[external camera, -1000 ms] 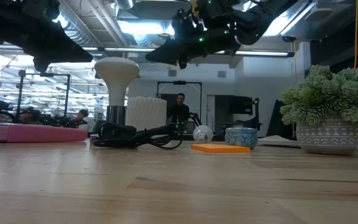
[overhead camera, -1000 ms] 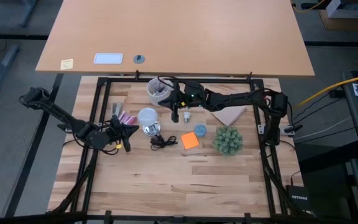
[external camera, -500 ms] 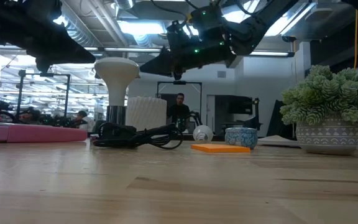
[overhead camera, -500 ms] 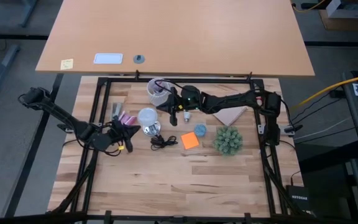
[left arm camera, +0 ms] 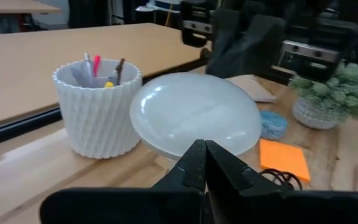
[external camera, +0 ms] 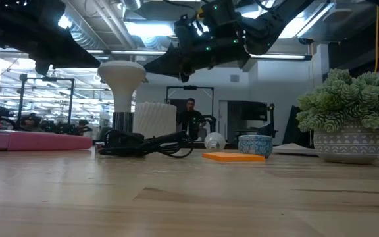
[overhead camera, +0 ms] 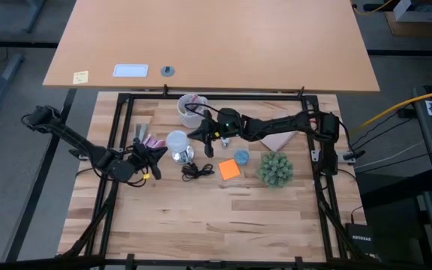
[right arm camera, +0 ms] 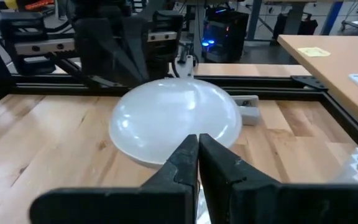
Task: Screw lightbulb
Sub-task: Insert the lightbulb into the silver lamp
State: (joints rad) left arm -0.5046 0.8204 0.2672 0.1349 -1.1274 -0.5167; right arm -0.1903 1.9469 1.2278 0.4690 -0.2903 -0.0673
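Observation:
The white frosted lightbulb [overhead camera: 177, 139] stands upright, dome up, its narrow base in the shiny silver socket [overhead camera: 182, 156] with the black cord [overhead camera: 196, 171]. The low view shows its dome and funnel neck [external camera: 122, 74]. My left gripper [overhead camera: 154, 157] is shut, just left of the bulb and level with its dome. My right gripper [overhead camera: 202, 136] is shut, just right of the dome and pointing at it [right arm camera: 176, 118]. In the high view a small gap shows between each gripper and the bulb.
A pale cup of pens [overhead camera: 190, 107] stands behind the bulb. A pink stapler [external camera: 25, 139] lies at its left. An orange sticky note [overhead camera: 229, 169], a small blue dish [overhead camera: 241, 157], a potted plant [overhead camera: 275, 169] and a small round bulb [external camera: 214, 140] lie at its right.
My right gripper has gone toward the table's left and near edges, from beside the pen cup toward the lightbulb's dome, staying shut. The lightbulb and socket have stayed where they were.

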